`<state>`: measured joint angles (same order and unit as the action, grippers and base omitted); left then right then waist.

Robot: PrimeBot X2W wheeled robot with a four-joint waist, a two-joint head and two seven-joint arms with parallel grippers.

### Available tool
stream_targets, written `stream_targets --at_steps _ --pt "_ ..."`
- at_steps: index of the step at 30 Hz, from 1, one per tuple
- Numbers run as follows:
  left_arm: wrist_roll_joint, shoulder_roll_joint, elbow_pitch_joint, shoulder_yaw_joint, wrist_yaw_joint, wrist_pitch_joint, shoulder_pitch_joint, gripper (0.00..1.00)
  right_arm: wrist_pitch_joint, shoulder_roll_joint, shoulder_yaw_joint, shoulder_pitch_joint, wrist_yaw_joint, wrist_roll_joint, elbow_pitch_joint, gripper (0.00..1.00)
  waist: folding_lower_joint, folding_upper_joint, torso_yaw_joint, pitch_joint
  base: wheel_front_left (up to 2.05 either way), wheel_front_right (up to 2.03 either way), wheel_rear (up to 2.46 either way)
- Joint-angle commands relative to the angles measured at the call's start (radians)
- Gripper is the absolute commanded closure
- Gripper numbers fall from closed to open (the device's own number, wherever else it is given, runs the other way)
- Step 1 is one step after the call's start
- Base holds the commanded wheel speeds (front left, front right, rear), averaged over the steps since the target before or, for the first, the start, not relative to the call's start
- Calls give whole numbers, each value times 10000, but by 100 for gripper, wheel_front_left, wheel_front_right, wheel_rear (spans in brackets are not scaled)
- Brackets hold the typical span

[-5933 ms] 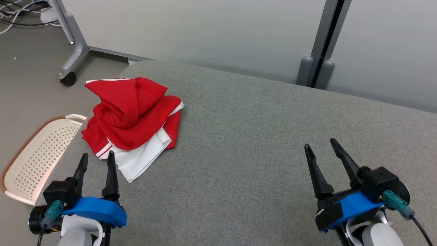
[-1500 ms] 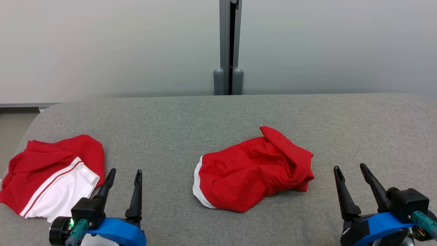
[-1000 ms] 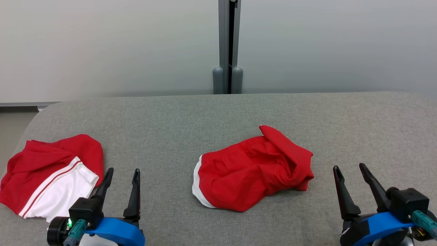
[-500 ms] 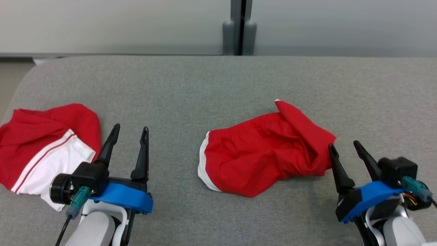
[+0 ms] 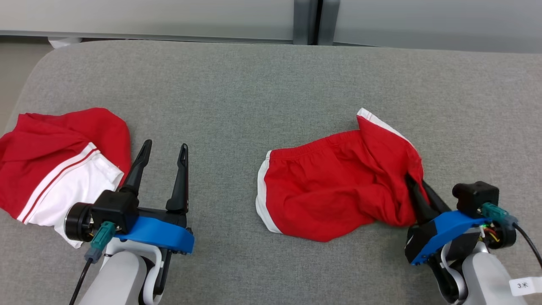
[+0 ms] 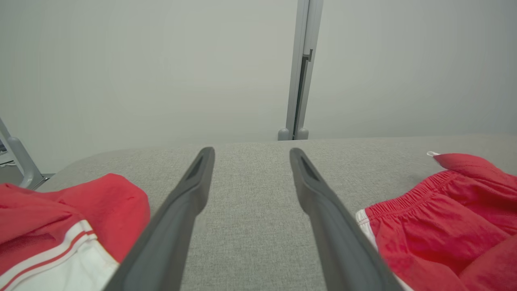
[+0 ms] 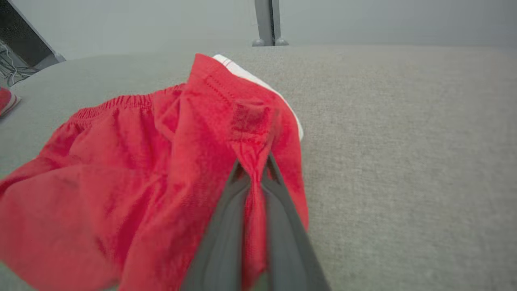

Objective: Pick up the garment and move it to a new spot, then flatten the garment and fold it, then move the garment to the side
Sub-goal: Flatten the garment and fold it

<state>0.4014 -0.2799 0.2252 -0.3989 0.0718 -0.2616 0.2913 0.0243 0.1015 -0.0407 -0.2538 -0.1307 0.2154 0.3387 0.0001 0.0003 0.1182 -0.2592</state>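
- Head view: a big grey pad (image 5: 271, 84) lies in front of the robot, with a pale wall (image 5: 148, 15) behind it.
- A grey post (image 5: 313, 21) stands at the back edge of the pad, in the middle of the wall.
- The red shorts (image 5: 334, 190) lie rumpled on the pad, a bit right of the middle. They have white trim on the left end and a stretchy waist along the top. The right end is bunched up into a peak.
- A second cloth (image 5: 55, 169), red with a white part and red stripes, lies in a heap at the pad's left edge. It is well apart from the shorts.
- The left gripper (image 5: 165, 145) is between the two cloths and points across bare pad. Its fingers are spread wide and hold nothing. One finger is just beside the second cloth.
- The right gripper (image 5: 417, 186) is at the right end of the shorts. In the right wrist view, its two fingers (image 7: 226, 226) are pressed together on a fold of the red shorts, pinching it.
- A small white tag (image 5: 524, 284) is on the right arm.
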Motion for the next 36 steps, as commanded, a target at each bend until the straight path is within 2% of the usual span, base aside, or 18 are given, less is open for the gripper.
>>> stream_targets --at_steps 1,5,9,13,16,18,19,20,24,31,36 --pt "-95 21 -27 82 -34 -43 143 0 -260 92 -24 -185 -1 21 -155 100 -1 -3 -57 31 0 0 0" --pt "-181 60 -11 244 -80 -44 -25 0 -1119 78 276 -168 -1 109 -694 100 -1 -3 -262 173 0 0 0" --pt "-255 98 2 381 -116 -45 -227 0 -1556 -187 1113 500 -1 420 -988 100 -1 -3 -476 344 0 0 0" --pt "-270 135 27 489 -164 -45 -360 0 -1832 -453 2046 1244 -1 1245 -777 100 -1 -3 -701 430 0 0 0" --pt "-308 169 64 518 -171 -45 -425 0 -2148 -519 2178 1832 -1 2243 -163 100 -1 -3 -809 478 0 0 0" --pt "-316 171 90 551 -187 -46 -462 0 -2407 -516 1995 2077 -1 2910 295 64 -1 -3 -868 513 0 0 0" --pt "-321 178 96 567 -193 -46 -478 0 -2519 -505 1893 2176 -1 3240 507 13 -1 -3 -892 527 0 0 0" --pt "-319 178 92 596 -191 -46 -506 0 -2607 -503 1773 2235 -1 3556 689 0 -1 -3 -924 537 0 0 0" --pt "-326 180 58 710 -109 -46 -653 0 -2853 -500 1517 2309 -1 3428 699 0 -1 -3 -1045 575 0 0 0" --pt "-337 146 13 824 -54 -46 -805 0 -2900 -511 1942 2173 -1 838 -1316 0 -1 -3 -1132 658 0 0 0" --pt "-401 103 47 827 -59 -45 -857 0 -2190 -395 1605 1864 -1 -300 -2516 0 -1 -3 -1063 763 0 0 0"
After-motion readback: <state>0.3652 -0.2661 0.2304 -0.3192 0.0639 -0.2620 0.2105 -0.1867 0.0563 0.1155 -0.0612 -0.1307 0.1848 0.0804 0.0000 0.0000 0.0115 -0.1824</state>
